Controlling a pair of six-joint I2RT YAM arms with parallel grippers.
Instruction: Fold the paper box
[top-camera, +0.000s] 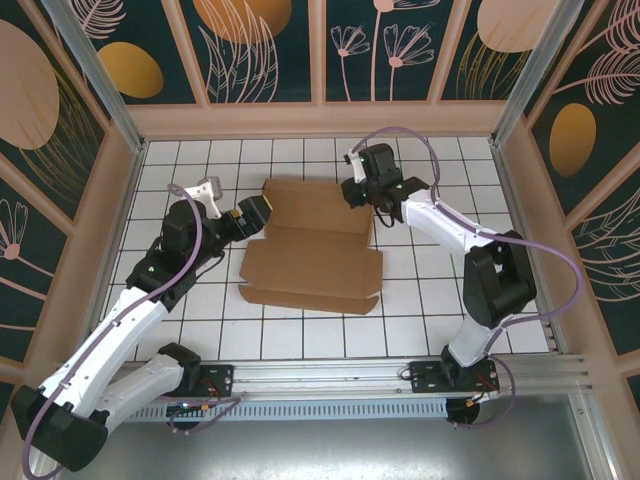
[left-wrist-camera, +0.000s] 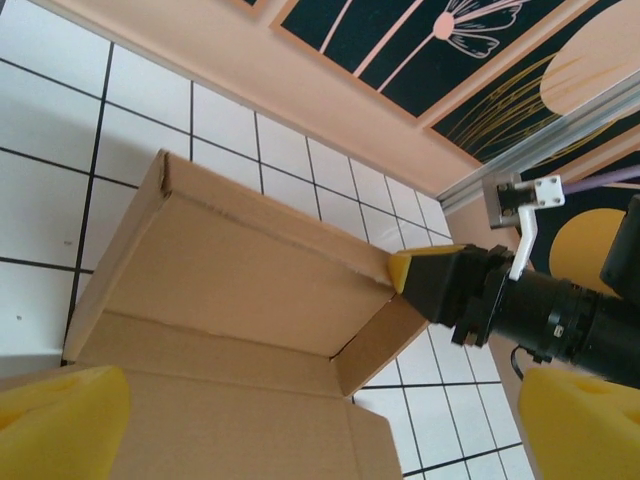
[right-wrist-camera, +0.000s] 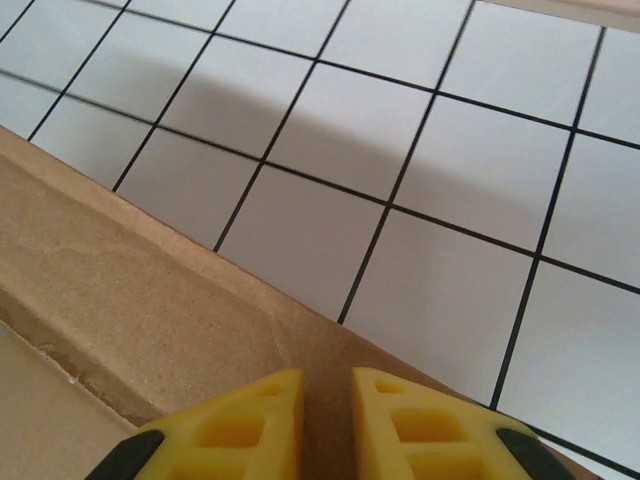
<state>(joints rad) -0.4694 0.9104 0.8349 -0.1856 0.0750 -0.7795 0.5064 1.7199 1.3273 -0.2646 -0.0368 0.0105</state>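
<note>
- Our right gripper (right-wrist-camera: 327, 425) is almost closed at the raised back wall of the paper box (top-camera: 315, 250).
- Our left gripper (left-wrist-camera: 320, 430) gapes wide and holds nothing, with the box's left side just ahead.
- The gridded table (top-camera: 420, 320) lies beneath.

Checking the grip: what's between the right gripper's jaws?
Nothing sits between the right gripper jaws, per the right wrist view.

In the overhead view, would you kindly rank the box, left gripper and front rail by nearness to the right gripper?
1. Box: back right part next to the right gripper.
2. Left gripper: open, at the box's left edge.
3. Front rail: along the near table edge.
</note>
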